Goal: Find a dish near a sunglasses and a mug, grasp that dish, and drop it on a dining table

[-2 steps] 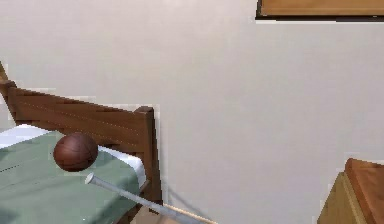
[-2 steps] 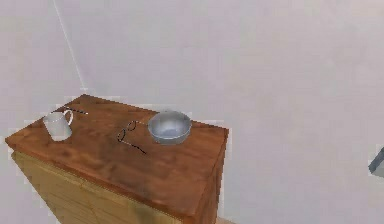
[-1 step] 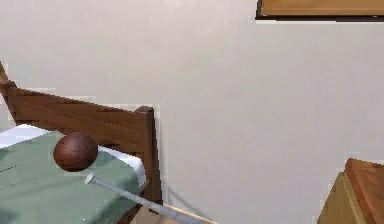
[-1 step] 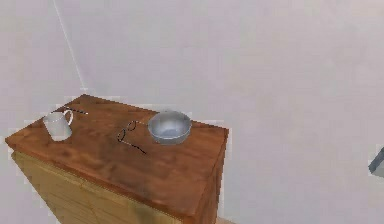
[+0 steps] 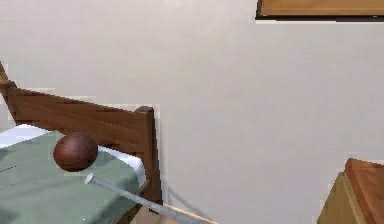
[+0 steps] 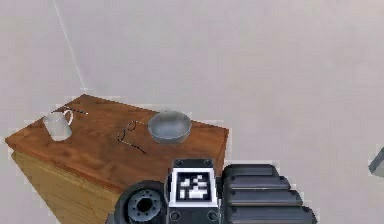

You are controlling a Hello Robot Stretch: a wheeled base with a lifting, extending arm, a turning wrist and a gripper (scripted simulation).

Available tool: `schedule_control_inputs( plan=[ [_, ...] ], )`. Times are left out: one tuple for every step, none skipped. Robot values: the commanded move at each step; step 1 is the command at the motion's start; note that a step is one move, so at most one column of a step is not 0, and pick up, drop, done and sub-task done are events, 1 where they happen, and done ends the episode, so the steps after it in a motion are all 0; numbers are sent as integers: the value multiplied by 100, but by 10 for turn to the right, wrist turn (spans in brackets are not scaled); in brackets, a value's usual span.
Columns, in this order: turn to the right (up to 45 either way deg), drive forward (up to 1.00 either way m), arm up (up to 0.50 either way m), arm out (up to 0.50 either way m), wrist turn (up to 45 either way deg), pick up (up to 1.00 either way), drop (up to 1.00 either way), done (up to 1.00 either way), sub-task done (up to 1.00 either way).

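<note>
In the arm side view a grey dish (image 6: pixel 169 125), shaped like a shallow bowl, stands on a wooden cabinet top (image 6: pixel 95 155). Dark thin-framed sunglasses (image 6: pixel 130 136) lie just left of it, and a white mug (image 6: pixel 57 125) stands farther left near the corner. The gripper (image 6: pixel 141 207) shows as a dark body at the bottom edge, beside a white marked square (image 6: pixel 195 188), below the cabinet's front edge. Its far end is not clear, so I cannot tell whether it holds anything.
In the forward view a bed (image 5: pixel 35 175) with a green cover and wooden headboard (image 5: pixel 100 120) carries a brown ball (image 5: pixel 75 151) and a grey bat (image 5: pixel 130 195). A wooden cabinet corner (image 5: pixel 360 195) sits at the bottom right. Plain walls stand behind everything.
</note>
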Motion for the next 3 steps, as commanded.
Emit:
schedule_control_inputs(
  plan=[
    [0,0,0,30,0,0,0,0,0],
    [0,0,0,0,450,0,0,0,0],
    [0,0,0,0,450,0,0,0,0]
  ],
)
